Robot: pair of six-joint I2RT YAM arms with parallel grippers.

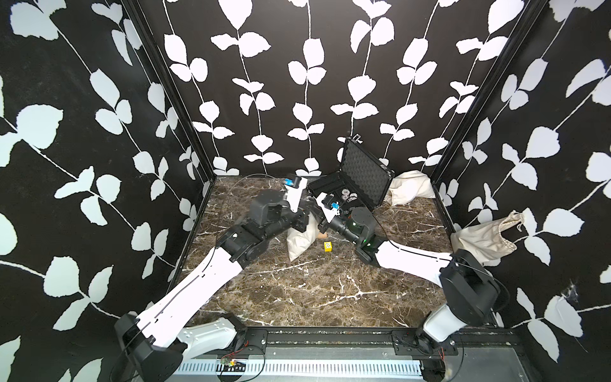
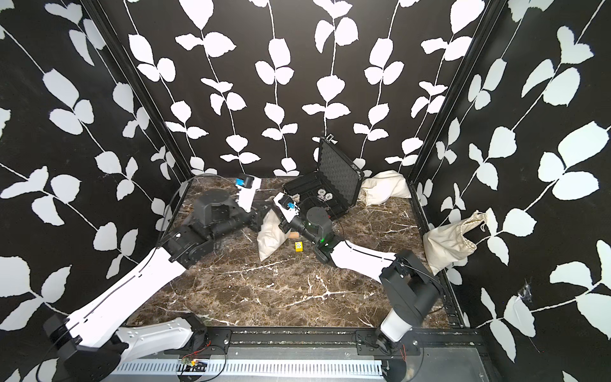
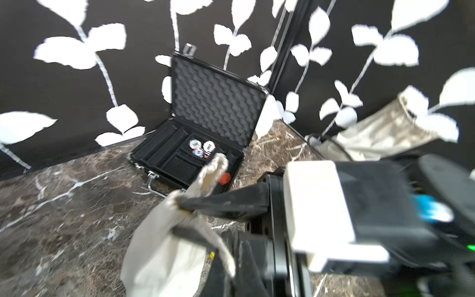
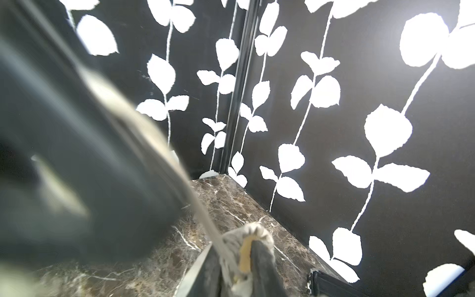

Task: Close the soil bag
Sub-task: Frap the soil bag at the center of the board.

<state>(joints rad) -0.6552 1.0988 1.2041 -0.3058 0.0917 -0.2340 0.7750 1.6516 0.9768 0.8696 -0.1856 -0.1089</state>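
**Cinching step: your cream cloth soil bag (image 1: pixel 300 241) sits mid-frame in both top views, its mouth gathered.**

From the lower corners, both arms reach in low and meet over it. Your right gripper (image 3: pixel 185 205) is pinched closed on the bunched neck. Your left gripper (image 1: pixel 303 221) is fully closed. A pale drawstring (image 4: pixel 159 137) seems to run taut to it, but blur hides the hold. Next, pull them apart, clear of the open black foam-lined case (image 1: pixel 363 172) behind.
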